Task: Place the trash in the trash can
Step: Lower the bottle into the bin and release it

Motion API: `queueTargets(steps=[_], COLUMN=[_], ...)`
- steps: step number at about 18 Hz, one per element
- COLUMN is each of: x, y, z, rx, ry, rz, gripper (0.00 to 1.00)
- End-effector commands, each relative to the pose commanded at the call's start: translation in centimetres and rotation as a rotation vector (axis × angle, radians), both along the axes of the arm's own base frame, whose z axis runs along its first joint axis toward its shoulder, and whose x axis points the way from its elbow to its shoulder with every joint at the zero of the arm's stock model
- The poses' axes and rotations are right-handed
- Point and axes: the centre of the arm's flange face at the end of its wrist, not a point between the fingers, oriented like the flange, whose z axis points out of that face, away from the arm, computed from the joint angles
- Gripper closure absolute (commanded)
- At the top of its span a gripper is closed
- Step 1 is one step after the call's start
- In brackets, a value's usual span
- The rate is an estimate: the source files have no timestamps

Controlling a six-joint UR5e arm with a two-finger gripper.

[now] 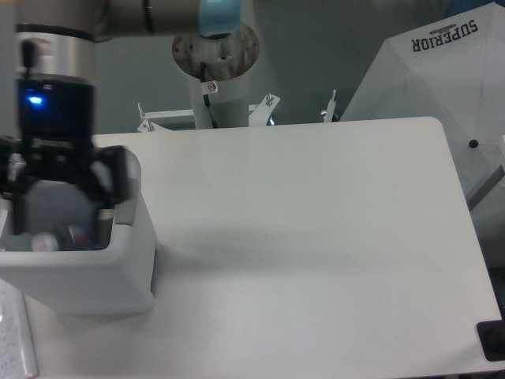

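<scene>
Fingers [17,207] are spread wide and empty above the trash can [87,272] at the surface's [316,221] left edge. Something small and pale, probably the bottle [43,241], is glimpsed inside; the bag cannot be made out. A straight lift clear of the rim is advised.

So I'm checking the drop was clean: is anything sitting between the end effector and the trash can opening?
Nothing visible does. The end effector hangs directly over the trash can, fingers spread apart and holding nothing. The items lying inside the bin are too blurred to identify.
</scene>
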Motion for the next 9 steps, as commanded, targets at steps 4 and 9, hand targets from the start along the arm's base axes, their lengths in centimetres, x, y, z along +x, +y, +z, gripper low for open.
queueTargets(steps=[4, 9], x=[-5.5, -9.4], y=[-3.1, -5.9], z=[-4.7, -7.9], rx=[-0.197, -0.293], ry=[0.087, 0.086], rz=[-0.058, -0.056], gripper=[0.00, 0.00])
